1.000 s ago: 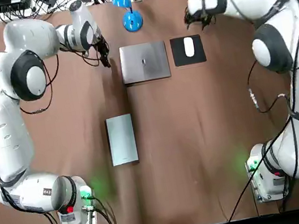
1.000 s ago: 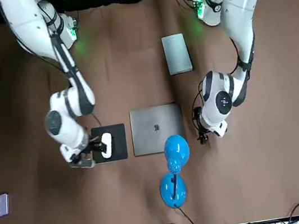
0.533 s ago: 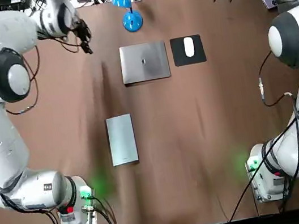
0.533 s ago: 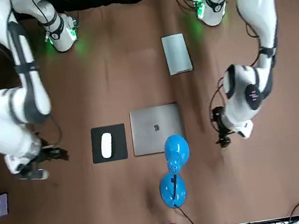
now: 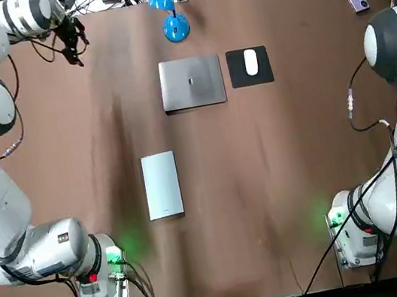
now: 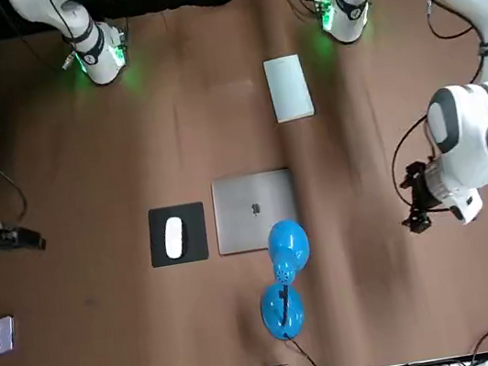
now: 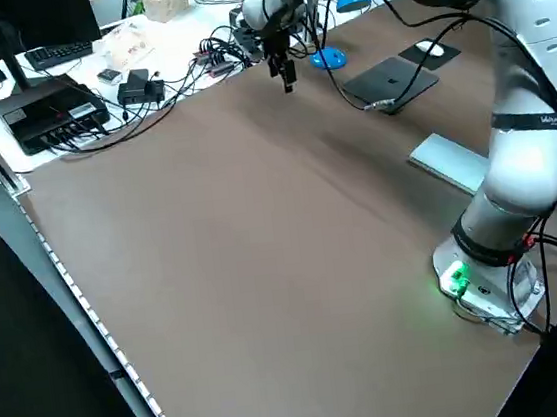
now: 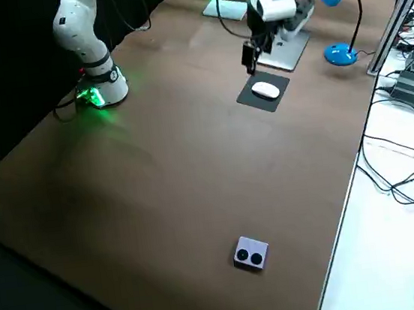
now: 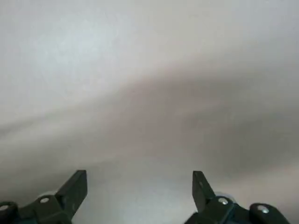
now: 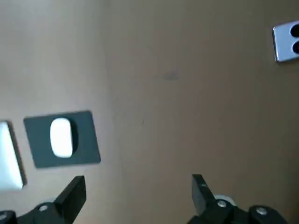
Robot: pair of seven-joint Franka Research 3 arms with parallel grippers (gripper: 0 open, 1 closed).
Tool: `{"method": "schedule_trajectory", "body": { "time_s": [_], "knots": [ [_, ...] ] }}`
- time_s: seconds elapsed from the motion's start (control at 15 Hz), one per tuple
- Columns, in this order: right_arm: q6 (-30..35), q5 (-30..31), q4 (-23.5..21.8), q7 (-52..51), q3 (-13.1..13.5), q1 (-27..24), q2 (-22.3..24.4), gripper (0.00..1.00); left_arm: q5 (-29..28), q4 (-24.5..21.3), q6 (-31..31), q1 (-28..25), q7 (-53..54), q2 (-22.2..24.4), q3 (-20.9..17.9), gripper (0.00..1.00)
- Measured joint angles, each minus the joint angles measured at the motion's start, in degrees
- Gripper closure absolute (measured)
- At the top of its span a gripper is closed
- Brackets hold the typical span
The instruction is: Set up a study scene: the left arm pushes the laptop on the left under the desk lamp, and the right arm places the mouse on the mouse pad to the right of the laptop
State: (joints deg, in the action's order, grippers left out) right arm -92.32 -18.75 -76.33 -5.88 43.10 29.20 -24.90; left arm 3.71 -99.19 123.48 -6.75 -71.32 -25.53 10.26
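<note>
The closed silver laptop (image 5: 191, 82) lies just in front of the blue desk lamp (image 5: 175, 27); from the front, the lamp's head (image 6: 287, 243) hangs over its far edge. Right beside the laptop, the white mouse (image 5: 250, 62) rests on the black mouse pad (image 5: 240, 78). My left gripper (image 5: 73, 44) hovers open and empty over bare table near the far left corner, well away from the laptop. My right gripper (image 10: 138, 186) is open and empty, raised near the far right edge, with the mouse (image 10: 61, 136) off to one side below it.
A grey-blue notebook (image 5: 162, 185) lies mid-table in front of the laptop. A small lilac device (image 5: 358, 1) sits near the far right corner. Cables and electronics (image 7: 55, 103) crowd the white bench behind the table's far edge.
Both grippers have drawn back and outward: the left from beside the laptop to the far left corner, the right from the mouse pad to the far right edge. Laptop and mouse stayed put.
</note>
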Motion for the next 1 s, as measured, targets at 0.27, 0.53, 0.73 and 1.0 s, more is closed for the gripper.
{"method": "schedule_trajectory", "body": {
  "time_s": [0.27, 0.53, 0.73, 1.0],
  "knots": [
    [9.39, 0.18, 4.59, -0.01, 0.08, 0.1, 0.39, 0.0, -0.73, 4.15, -6.83, -2.28, 9.57, 1.24, 0.02, 0.0],
    [11.28, 0.18, 5.13, -1.22, 0.04, 0.58, 2.1, 0.0, -1.14, 6.21, -9.51, -2.25, 26.23, 4.66, -0.61, 0.0],
    [11.3, 0.45, 5.11, -2.51, -0.55, 0.24, 2.31, 0.0, -1.17, 6.06, -11.61, -2.06, 44.25, 8.32, -3.4, 0.0],
    [10.33, 9.03, 5.15, -2.87, -17.44, -13.59, 4.4, 0.0, -1.17, 6.09, -14.26, 1.46, 50.4, 11.37, -6.94, 0.0]
  ]
}}
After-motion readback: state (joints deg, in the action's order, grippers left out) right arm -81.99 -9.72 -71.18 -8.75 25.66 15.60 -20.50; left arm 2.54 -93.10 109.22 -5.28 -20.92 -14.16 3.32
